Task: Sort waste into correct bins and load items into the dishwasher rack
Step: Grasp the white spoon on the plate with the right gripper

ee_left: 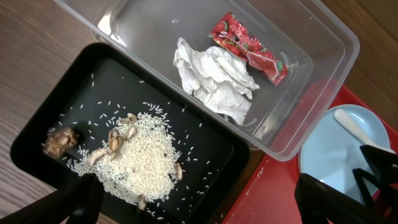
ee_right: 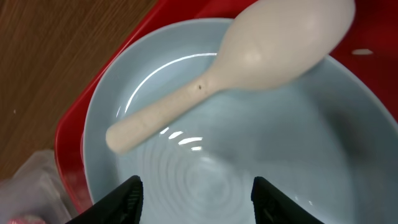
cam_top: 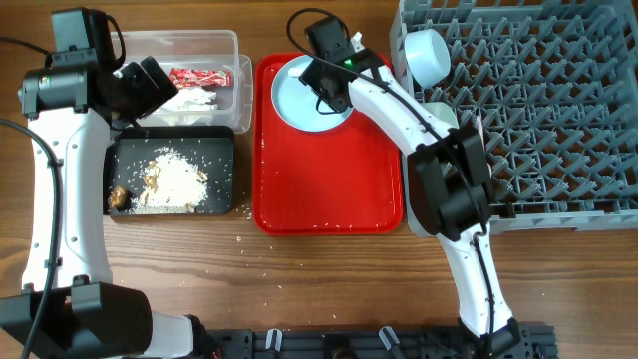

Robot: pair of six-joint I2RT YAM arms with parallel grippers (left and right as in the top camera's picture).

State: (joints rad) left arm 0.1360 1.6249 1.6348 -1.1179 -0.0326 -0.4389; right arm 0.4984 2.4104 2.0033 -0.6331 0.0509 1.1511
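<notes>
A pale blue plate with a white spoon on it sits at the back of the red tray. My right gripper hovers open just above the plate, empty. My left gripper is open and empty above the two bins. The clear bin holds the red wrapper and white tissue. The black bin holds rice with brown lumps. A pale bowl stands in the grey rack. Cup and fork are out of view.
Loose rice grains lie on the red tray and on the wooden table in front of the black bin. The rack fills the right side. The right arm stretches over the gap between tray and rack.
</notes>
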